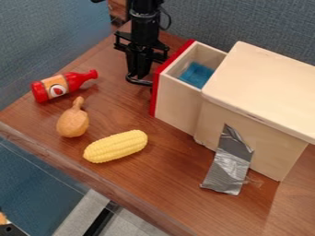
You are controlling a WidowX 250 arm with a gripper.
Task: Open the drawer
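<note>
1. the drawer [175, 103], upper middle, sticks out of the wooden box [265, 87], its red front just right of the gripper [139, 78]; whether they touch, i can't tell.
2. nor can i tell how wide the jaws stand.
3. a blue thing [196, 74] lies inside the drawer.
4. left: red bottle [72, 82], brown drumstick [73, 120]; lower middle: yellow corn [116, 146].
5. silver tape [230, 163], lower right, runs from box to table [166, 184].
</note>
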